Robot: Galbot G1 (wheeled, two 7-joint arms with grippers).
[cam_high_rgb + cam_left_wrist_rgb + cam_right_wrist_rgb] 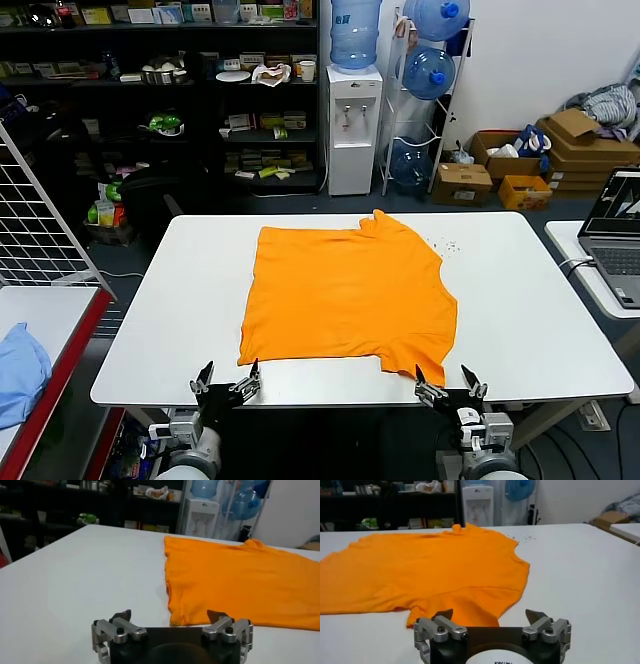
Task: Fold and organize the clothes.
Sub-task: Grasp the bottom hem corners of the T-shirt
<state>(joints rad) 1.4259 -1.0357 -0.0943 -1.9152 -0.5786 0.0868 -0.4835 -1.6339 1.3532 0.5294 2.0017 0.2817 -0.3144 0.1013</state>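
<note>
The orange T-shirt (pixel 345 292) lies flat in the middle of the white table (pixel 520 300), plain side up, with no lettering or label showing. A sleeve sticks out at its near right corner and another at the far right. My left gripper (pixel 226 382) is open and empty at the table's near edge, just short of the shirt's near left corner (pixel 177 617). My right gripper (pixel 450 385) is open and empty at the near edge, its left finger over the end of the near sleeve (pixel 465 607).
A side table with a light blue cloth (pixel 20 370) stands at the left. A laptop (pixel 618 235) sits on a table at the right. Shelves, a water dispenser (pixel 352 125) and cardboard boxes (pixel 540 160) stand beyond the far edge.
</note>
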